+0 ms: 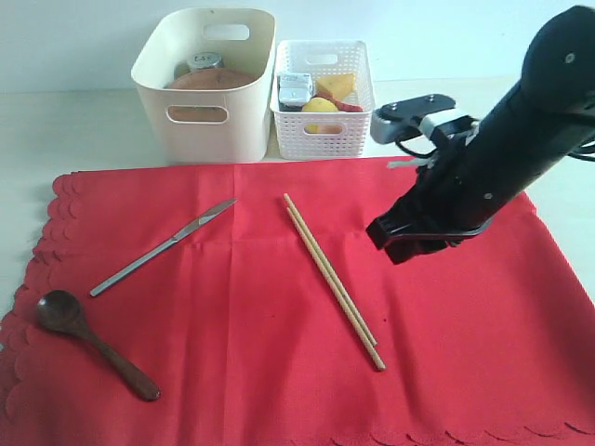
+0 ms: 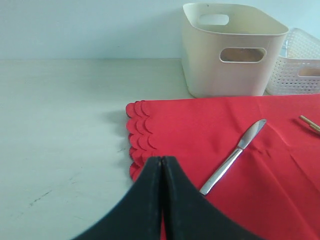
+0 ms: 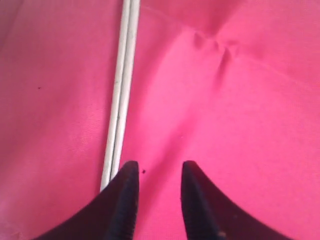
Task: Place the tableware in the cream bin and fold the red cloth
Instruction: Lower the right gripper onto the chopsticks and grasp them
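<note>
Pale tabletop (image 1: pixel 56 130) under scalloped red cloth (image 1: pixel 260 372) — plain white wall (image 1: pixel 74 37) behind

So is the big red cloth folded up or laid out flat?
The red cloth is spread out flat, not folded. It lies as one open sheet with its scalloped edges showing, and the knife, chopsticks and spoon rest on top.

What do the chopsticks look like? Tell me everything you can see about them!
The wooden chopsticks are two long, thin, pale sticks that look like light wood. They lie flat and close side by side, slanted across the middle of the red cloth. Nothing rests on them. The right gripper hangs close beside them with its jaws apart and is not holding them.
</note>
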`<state>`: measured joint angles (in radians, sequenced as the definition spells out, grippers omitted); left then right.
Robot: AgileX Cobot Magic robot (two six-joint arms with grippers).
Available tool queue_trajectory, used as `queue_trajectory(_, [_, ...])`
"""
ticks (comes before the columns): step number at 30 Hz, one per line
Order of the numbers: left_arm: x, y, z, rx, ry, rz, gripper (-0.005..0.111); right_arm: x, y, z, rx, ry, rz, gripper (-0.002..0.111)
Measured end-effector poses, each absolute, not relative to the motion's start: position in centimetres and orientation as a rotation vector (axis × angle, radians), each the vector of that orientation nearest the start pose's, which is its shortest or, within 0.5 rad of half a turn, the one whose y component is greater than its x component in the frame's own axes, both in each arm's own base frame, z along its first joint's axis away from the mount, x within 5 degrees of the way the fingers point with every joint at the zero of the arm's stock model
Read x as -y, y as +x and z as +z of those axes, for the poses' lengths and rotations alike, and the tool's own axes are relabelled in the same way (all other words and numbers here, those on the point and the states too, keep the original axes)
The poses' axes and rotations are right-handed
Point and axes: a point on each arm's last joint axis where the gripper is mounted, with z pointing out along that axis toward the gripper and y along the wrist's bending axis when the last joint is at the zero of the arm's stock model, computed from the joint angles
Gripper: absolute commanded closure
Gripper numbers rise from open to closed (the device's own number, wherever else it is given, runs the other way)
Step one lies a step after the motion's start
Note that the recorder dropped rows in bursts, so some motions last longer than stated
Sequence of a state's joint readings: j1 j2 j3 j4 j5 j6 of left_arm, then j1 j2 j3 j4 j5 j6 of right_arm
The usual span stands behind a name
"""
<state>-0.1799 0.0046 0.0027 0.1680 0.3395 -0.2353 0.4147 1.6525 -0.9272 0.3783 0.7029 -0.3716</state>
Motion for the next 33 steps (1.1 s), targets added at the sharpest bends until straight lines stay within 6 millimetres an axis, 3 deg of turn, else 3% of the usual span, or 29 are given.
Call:
queue_trajectory(9, [0.5,5.4,18.2,-1.827,0.055,-0.13,0.105,-17.2,26.0,15.5,-2.772,-0.907,0.38,0.073])
queue_trajectory(18, [0.5,5.4,18.2,-1.827,0.055,-0.13,0.105,-18.0,26.3,13.3,-2.782,-0.924,0.351,0.064])
queue_trajectory(29, [0.5,5.4,18.2,-1.827,0.055,-0.13,0.105,-18.1,26.6,12.9,-2.766,-0.914,0.342,0.064])
queue_trajectory(33, [0.5,5.4,18.2,-1.827,0.055,-0.13,0.105,-19.2,26.0,12.8,-2.735,-0.969,0.341,0.064])
